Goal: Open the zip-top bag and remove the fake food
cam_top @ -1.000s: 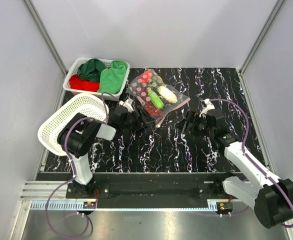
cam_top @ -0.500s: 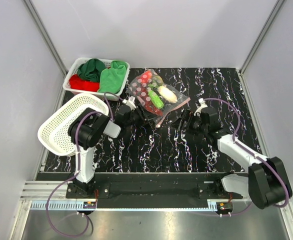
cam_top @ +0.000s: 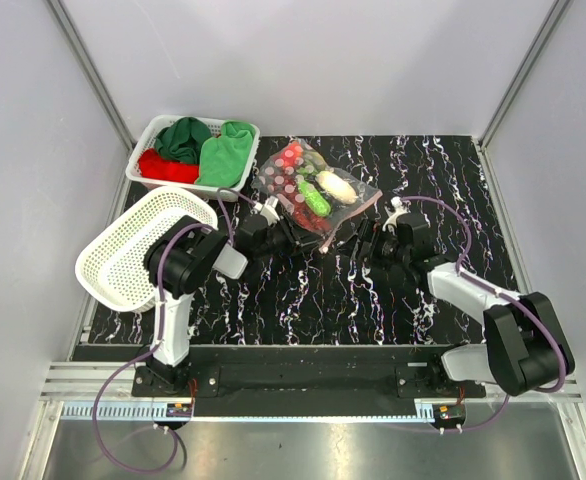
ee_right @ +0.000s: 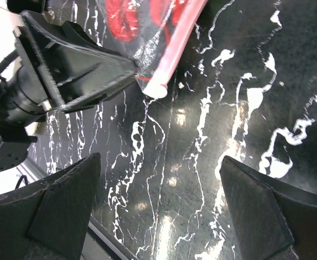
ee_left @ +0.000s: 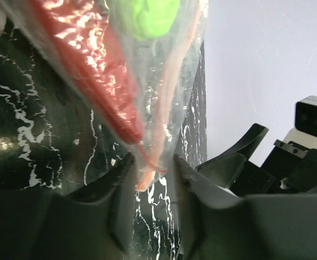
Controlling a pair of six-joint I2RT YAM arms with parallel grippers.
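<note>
Left gripper [ee_left: 151,165] pinching zip-top bag [ee_left: 159,97] corner, fake food [ee_left: 93,70] blurred

The zip-top bag [cam_top: 318,192] is lying on the tabletop [cam_top: 433,165], clear, floppy and crinkling, set at an angle. Its pink zip strip [ee_right: 176,46] is running along the edge nearest the right side. The fake food [cam_top: 313,190] is all sitting inside, showing through the plastic: red berries [cam_top: 291,155] are crowding the far end, a white radish [cam_top: 336,186] is lying beside a green vegetable [cam_top: 313,198], and a red piece [ee_left: 93,70] is pressing down into the near corner. That corner is sitting pinched between the fingers of the left pincer [ee_left: 150,165].
</note>
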